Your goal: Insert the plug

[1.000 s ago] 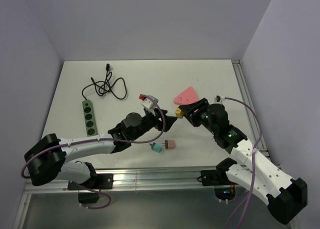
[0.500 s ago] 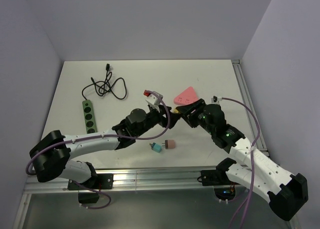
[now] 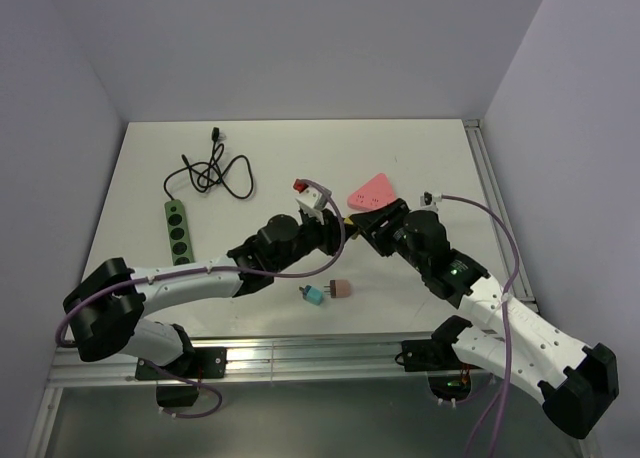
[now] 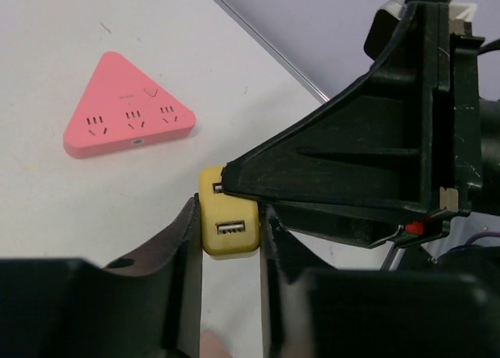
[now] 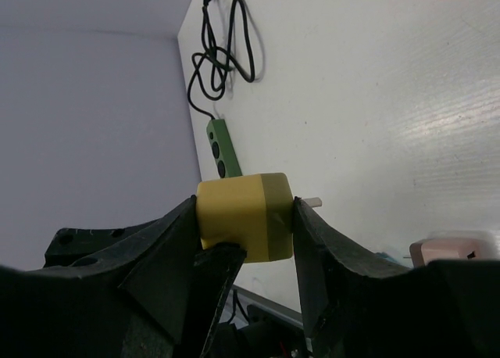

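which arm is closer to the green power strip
Left. The left arm stretches just beside the green power strip, on its near side; the right arm is far off to its right.

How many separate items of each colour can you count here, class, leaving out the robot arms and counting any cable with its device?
Pink: 2, the triangular socket and the small pink plug
Green: 1, the power strip
Teal: 1, the teal plug
Yellow: 1, the USB charger
Total: 5
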`<state>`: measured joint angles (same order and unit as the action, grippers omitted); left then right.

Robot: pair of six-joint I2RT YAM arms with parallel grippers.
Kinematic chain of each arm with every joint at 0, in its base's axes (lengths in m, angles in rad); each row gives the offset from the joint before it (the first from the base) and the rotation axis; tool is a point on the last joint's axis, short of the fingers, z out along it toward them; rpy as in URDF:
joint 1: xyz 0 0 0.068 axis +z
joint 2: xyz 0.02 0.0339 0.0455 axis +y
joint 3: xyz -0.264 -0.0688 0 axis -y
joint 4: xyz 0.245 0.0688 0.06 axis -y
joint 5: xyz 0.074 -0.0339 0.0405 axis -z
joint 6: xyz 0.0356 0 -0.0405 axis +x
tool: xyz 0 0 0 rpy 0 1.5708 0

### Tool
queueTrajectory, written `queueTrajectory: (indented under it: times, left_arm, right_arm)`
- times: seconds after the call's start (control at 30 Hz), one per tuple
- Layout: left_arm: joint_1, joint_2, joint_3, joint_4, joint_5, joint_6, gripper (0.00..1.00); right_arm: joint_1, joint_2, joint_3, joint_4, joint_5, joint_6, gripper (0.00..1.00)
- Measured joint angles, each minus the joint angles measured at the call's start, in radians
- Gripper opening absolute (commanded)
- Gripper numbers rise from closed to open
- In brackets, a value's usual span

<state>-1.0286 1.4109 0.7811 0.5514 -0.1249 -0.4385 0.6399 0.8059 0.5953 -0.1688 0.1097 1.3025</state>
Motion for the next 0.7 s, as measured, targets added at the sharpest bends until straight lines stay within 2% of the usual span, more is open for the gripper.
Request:
queueTrajectory:
  times: [0.03,0.07,0.13,0.17,0.23,0.27,0.37,0.53,0.7]
  left_arm:
    - [0.003,0.000,0.002,-0.002,0.005,-0.005,0.13]
    - [0.007,0.000,0.003,-0.003,0.011,-0.010,0.00]
    - [0.020,0.000,0.003,-0.004,0.037,-0.021,0.00]
    - [0.029,0.000,0.003,-0.004,0.051,-0.023,0.00]
    - [0.045,0.000,0.002,-0.006,0.088,-0.030,0.00]
    - [0.052,-0.002,0.001,-0.007,0.106,-0.031,0.00]
    - [0.081,-0.026,-0.012,-0.026,0.146,-0.046,0.00]
    - [0.195,-0.106,-0.052,-0.068,0.246,-0.080,0.00]
    - [0.268,-0.208,-0.076,-0.150,0.343,-0.109,0.00]
  right_arm:
    - [0.000,-0.002,0.000,0.000,0.004,-0.006,0.08]
    - [0.000,-0.003,0.001,0.000,0.006,-0.011,0.13]
    - [0.002,-0.006,0.001,0.000,0.009,-0.024,0.18]
    - [0.002,-0.006,0.001,0.000,0.008,-0.031,0.31]
    - [0.002,-0.007,0.002,0.001,0.006,-0.046,0.44]
    - [0.003,-0.007,0.002,0.001,0.005,-0.058,0.58]
    - [0.006,-0.008,0.012,-0.003,-0.014,-0.112,0.73]
    - [0.010,-0.006,0.078,-0.027,-0.063,-0.300,0.75]
    - [0.010,0.001,0.181,-0.063,-0.089,-0.509,0.70]
